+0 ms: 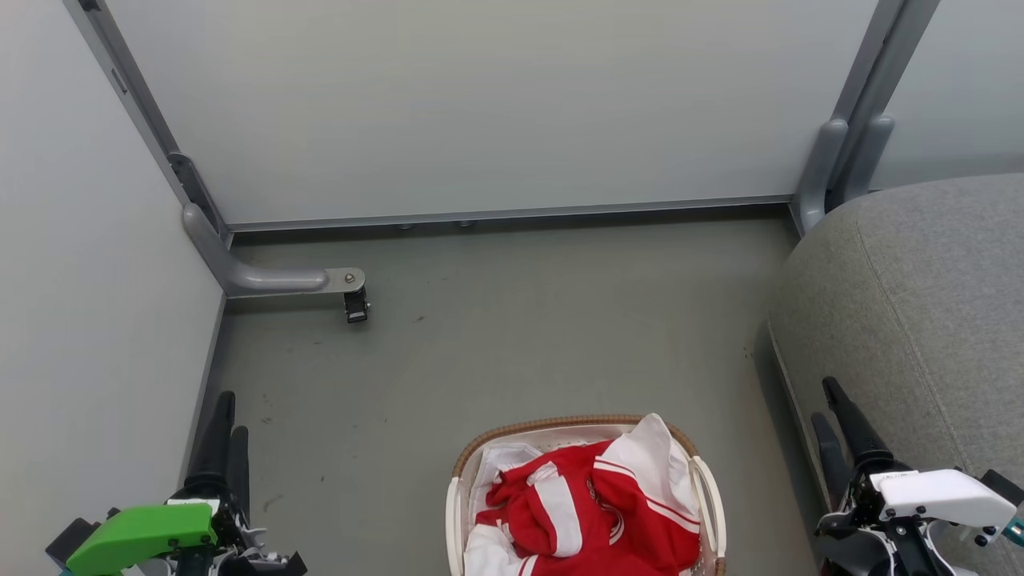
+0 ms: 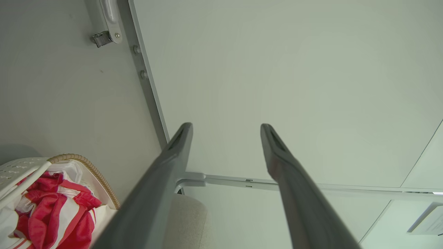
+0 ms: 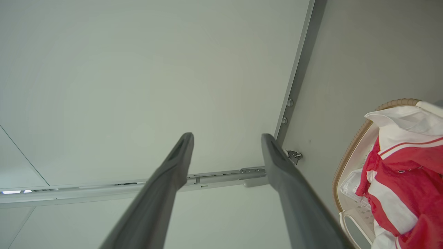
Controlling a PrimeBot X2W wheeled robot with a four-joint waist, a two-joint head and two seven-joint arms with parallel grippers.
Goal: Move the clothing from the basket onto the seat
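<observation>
The red-and-white clothing (image 1: 592,512) lies bunched in the basket (image 1: 560,422), near centre, left of the grey seat (image 1: 920,304). The left gripper (image 1: 232,416) and right gripper (image 1: 822,402) hang empty, fingers apart. The soft, light fabric will likely drape; pinch its raised top fold.

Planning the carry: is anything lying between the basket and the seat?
No. In the head view, bare floor is all that separates the basket from the seat.
</observation>
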